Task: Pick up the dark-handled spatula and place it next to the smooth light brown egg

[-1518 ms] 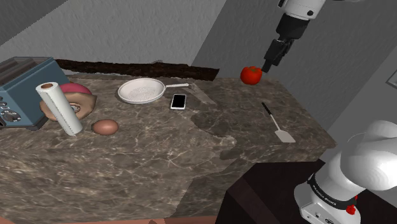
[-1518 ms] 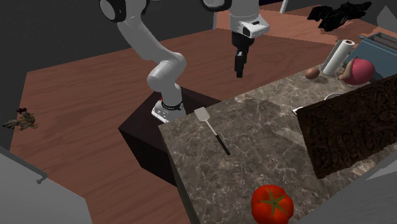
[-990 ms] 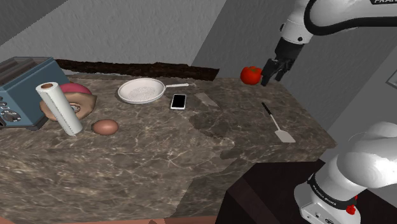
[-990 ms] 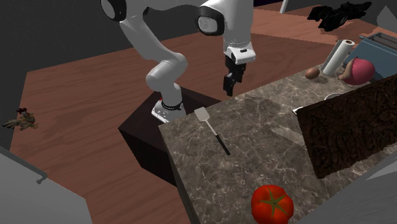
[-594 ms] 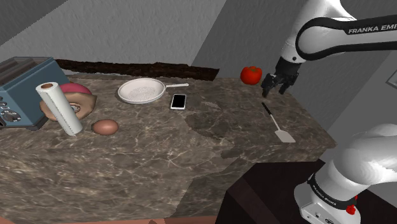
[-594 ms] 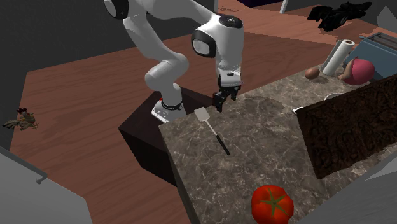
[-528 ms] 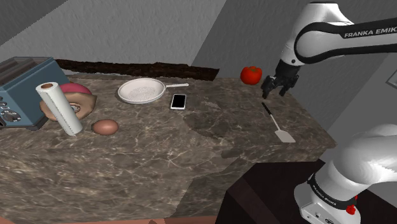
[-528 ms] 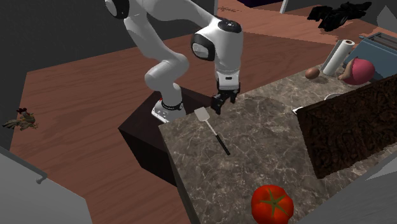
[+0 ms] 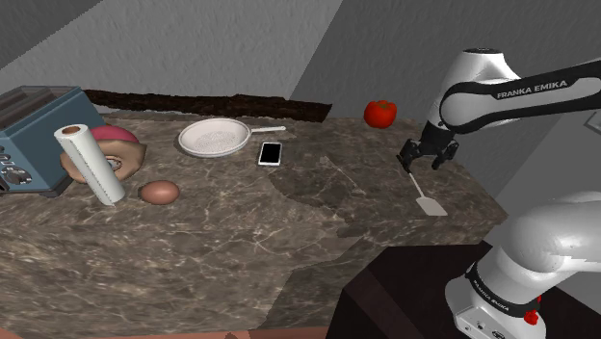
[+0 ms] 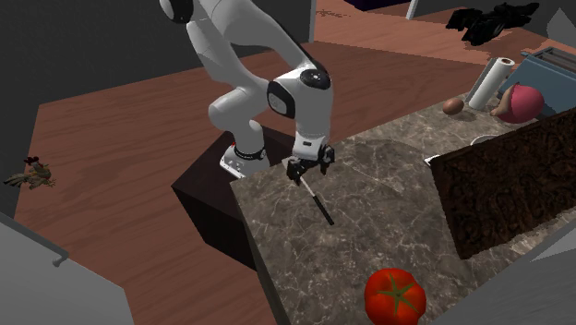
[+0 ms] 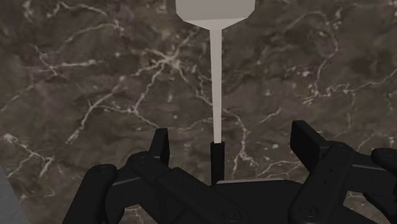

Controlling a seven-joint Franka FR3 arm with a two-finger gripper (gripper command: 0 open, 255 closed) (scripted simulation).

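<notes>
My jaws: My black two-finger gripper point(image 11: 233, 141) was open. The two fingers stood apart and held nothing.
Spatula: The spatula with the dark handle and pale flat blade point(image 9: 425, 195) lay flat on the brown marbled counter point(image 9: 289, 231). It was at the right of the shoulder view, near the counter's edge.
Which way from me: It was right below me. The dark handle end sat in the gap between my fingers, one finger on each side, and neither touched it.
Long way: The thin shaft ran straight out from my hand to the blade, so my fingers stood across it.
Egg: The smooth light brown egg point(image 9: 159, 192) lay at the left of the shoulder view, well apart from the spatula, just beside a white paper roll point(image 9: 89, 163).
Count: One spatula, one egg, one red tomato point(image 9: 379, 113), one white phone point(image 9: 271, 153), one white pan point(image 9: 214, 138), one paper roll.
My guess: I needed to dip a little and squeeze the handle.
</notes>
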